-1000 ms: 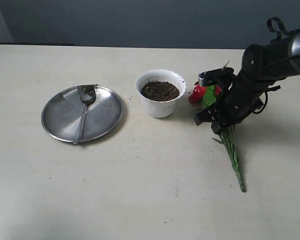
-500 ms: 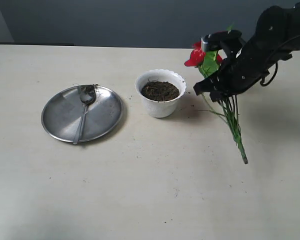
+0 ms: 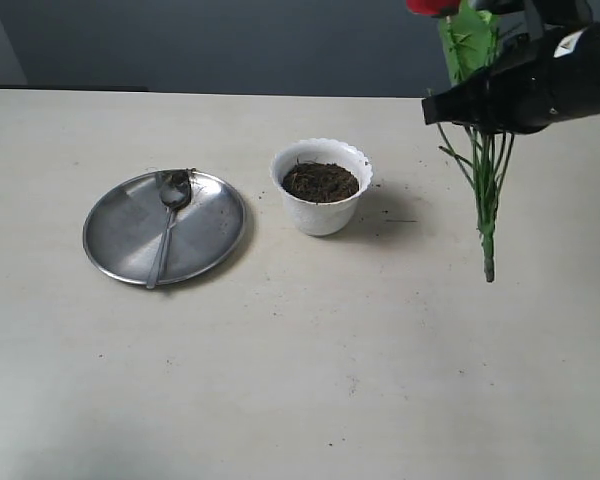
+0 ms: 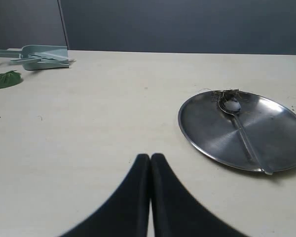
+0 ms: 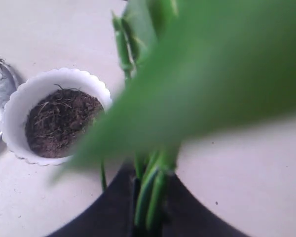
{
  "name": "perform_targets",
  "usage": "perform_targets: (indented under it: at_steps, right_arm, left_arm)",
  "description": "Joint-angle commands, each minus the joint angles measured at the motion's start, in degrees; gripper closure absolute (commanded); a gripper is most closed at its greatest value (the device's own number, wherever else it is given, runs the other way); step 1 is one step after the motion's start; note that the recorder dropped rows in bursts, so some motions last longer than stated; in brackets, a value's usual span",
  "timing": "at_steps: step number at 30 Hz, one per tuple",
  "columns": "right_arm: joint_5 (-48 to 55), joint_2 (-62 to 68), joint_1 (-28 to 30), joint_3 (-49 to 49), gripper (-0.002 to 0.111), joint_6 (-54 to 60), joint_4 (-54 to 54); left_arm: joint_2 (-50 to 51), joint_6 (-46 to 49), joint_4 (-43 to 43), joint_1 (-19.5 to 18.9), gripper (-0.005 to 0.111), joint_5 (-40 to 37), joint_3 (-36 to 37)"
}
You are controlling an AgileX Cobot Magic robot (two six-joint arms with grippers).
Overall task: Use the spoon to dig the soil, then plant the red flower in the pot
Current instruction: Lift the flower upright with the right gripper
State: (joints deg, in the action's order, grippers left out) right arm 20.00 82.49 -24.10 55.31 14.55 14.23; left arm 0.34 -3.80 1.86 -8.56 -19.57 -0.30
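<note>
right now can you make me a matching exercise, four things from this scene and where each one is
Things:
1. spoon
2. soil
3. red flower
4. left hand

Places or states:
A. inside the white pot
B. shut and empty above the table
C. lying on the steel plate
D. held off the table by the right hand

Pairs: 1-C, 2-A, 3-D, 4-B

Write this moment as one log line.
right gripper: holds red flower aloft | left gripper: shut, idle | spoon: on plate

Lab-style test bench, bare beige tabletop [image 3: 280,400], dark grey backdrop [image 3: 230,40]
</note>
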Motion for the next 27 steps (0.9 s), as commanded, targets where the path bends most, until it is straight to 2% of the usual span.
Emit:
perform_targets:
  at_steps: [1,8,10,14,20,27]
  right_arm:
    - [-4.2,-7.3,0.1,-7.3,0.109,0.4,0.9]
    - [-11.8,-17.9,-0.1,-18.1,0.109,0.5,2.5]
    - [-12.9,-20.3,-0.1,-19.9,0.109,5.6,2.4]
    - [-17.9,-21.2,-0.1,-20.0,0.109,14.2,2.4]
    - [-28.8,-20.8,-0.1,-20.0,0.109,14.4,1.2]
    - [-36.0,-16.7,-0.1,-15.8,0.109,-0.4,-14.2]
  left_arm:
    - [-0.3,-0.1,-0.3,0.2,0.106,0.4,0.3]
    - [-0.3,-0.1,-0.3,0.2,0.106,0.4,0.3]
    - [-0.3,-0.1,-0.3,0.2,0.106,0.4,0.3]
    - [-0.3,-0.1,-0.3,0.2,0.106,0.4,0.3]
    - [-0.3,-0.1,-0.3,0.2,0.106,0.4,0.3]
    - [-0.3,-0.1,-0.3,0.2,0.106,0.4,0.3]
